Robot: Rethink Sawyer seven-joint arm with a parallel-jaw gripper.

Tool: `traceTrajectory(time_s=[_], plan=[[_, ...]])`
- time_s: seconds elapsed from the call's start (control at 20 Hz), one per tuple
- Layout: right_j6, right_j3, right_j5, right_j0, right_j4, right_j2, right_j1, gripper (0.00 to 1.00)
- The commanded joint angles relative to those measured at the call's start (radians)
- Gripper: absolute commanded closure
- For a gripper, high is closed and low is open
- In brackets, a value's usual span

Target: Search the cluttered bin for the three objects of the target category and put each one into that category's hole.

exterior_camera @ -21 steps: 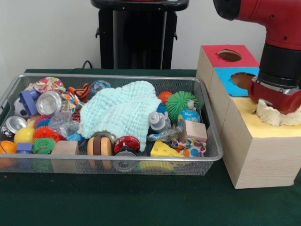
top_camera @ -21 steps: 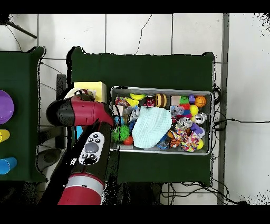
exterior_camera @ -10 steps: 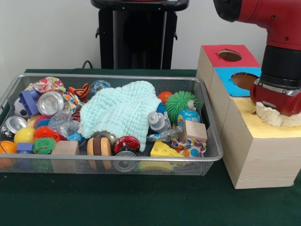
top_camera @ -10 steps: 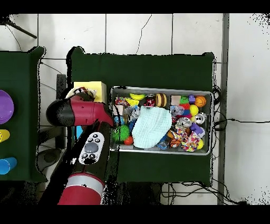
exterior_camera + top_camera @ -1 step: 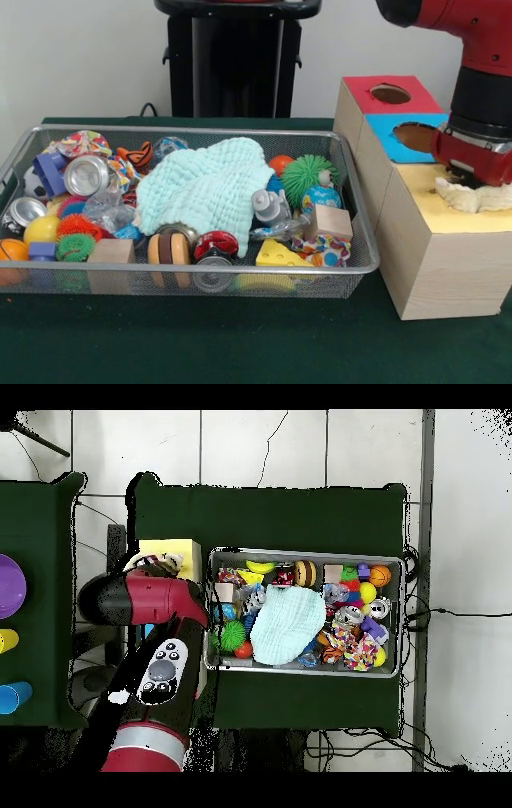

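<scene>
A cream, fluffy cloth-like thing [image 5: 474,196] lies bunched on the yellow top [image 5: 448,216] of the nearest wooden box. My gripper [image 5: 472,173] hangs just above it, mostly hidden under the red wrist, and whether it touches the cream thing is unclear. No hole shows in the yellow top, which the cream thing and wrist partly cover. In the overhead view the cream thing [image 5: 172,564] peeks out beside the arm [image 5: 140,599] on the yellow box [image 5: 168,549]. A wire bin [image 5: 352,264] holds several toys under a pale teal cloth [image 5: 204,192].
Behind the yellow box stand a blue-topped box with a round hole [image 5: 414,136] and a red-topped box with a hole [image 5: 390,94]. In the bin lie cans [image 5: 82,174], a green spiky ball [image 5: 308,176], a wooden block [image 5: 328,222] and a cheese wedge [image 5: 276,254].
The wrist has lifted and drifted slightly right, so more of the cream thing shows on the yellow top. The bin's contents have not moved.
</scene>
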Motion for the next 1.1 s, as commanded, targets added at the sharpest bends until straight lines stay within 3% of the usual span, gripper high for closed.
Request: traceTrajectory(time_s=[0.05, 0.65, 1.1], plan=[[0.14, -0.005, 0.315, -0.005, 0.029, 0.009, -0.074, 1.0], [0.131, -0.05, 0.407, -0.028, 0.018, -0.005, -0.102, 1.0], [0.146, -0.213, 0.419, -0.061, 0.016, -0.001, 0.017, 1.0]])
